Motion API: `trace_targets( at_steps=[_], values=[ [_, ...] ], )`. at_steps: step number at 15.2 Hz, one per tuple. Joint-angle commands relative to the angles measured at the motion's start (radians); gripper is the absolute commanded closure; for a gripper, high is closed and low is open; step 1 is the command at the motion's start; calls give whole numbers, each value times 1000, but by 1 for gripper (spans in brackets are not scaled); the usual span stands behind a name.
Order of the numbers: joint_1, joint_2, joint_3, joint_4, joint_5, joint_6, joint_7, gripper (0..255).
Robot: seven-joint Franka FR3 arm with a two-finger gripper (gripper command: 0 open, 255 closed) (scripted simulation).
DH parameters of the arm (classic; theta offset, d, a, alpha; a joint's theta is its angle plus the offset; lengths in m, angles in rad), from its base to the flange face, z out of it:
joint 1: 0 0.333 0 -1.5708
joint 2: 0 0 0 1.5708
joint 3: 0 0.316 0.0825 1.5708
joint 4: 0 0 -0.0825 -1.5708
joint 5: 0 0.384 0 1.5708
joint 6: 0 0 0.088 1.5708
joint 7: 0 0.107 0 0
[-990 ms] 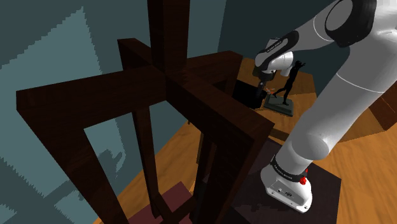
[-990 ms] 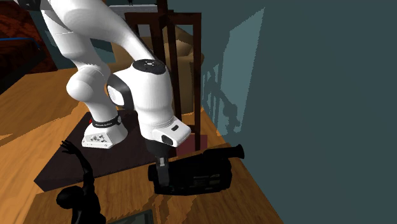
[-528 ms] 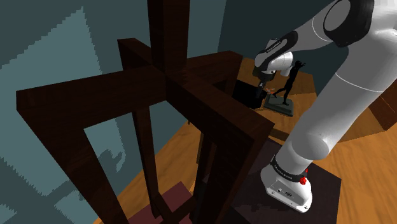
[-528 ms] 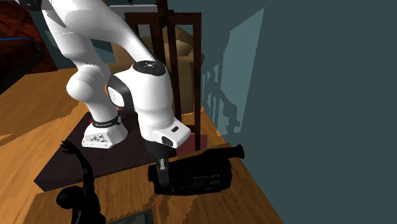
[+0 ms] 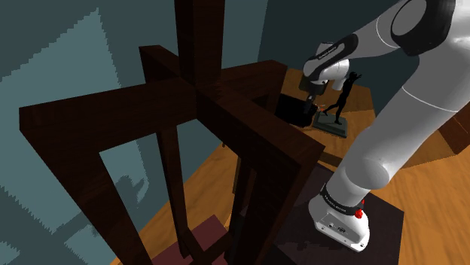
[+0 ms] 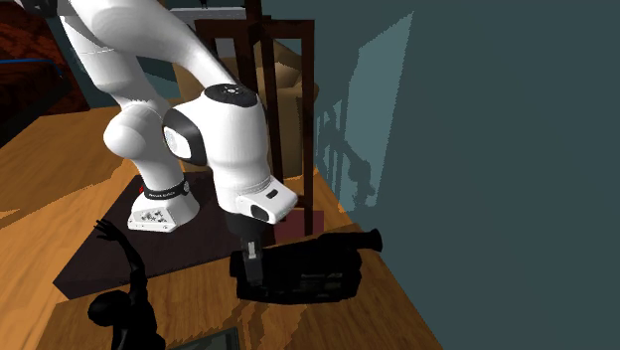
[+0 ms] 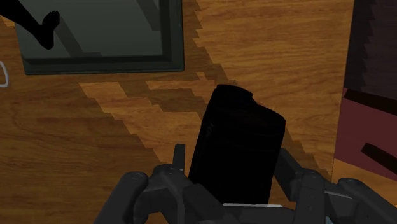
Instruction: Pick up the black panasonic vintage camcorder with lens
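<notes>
gripper: closed on camcorder (body is wedged between both fingers) | camcorder: held low over wood floor, lens pointed at wall, near black figurine

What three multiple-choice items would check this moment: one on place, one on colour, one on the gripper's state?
1. In the second exterior view, the dark figurine stands where from the camcorder?
A. toward that view's left
B. toward that view's right
C. on top of it
2. The camcorder's colour?
A. white
B. black
C. red
3. The gripper is:
A. open, well clear of the camcorder
B. shut on nothing
C. shut on the camcorder
Answers:
1 A: the figurine sits lower left, the camcorder near the middle.
2 B: its body shows black.
3 C: the wrist view shows both fingers clasping its body.
</notes>
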Motion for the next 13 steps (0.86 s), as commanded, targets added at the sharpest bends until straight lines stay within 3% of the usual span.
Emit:
trace_targets(
  at_steps=[1, 13],
  values=[
    [-3, -25, 7, 12, -20, -29, 16, 255],
    [-20, -131, 51, 81, -85, -187, 59, 255]
  ],
)
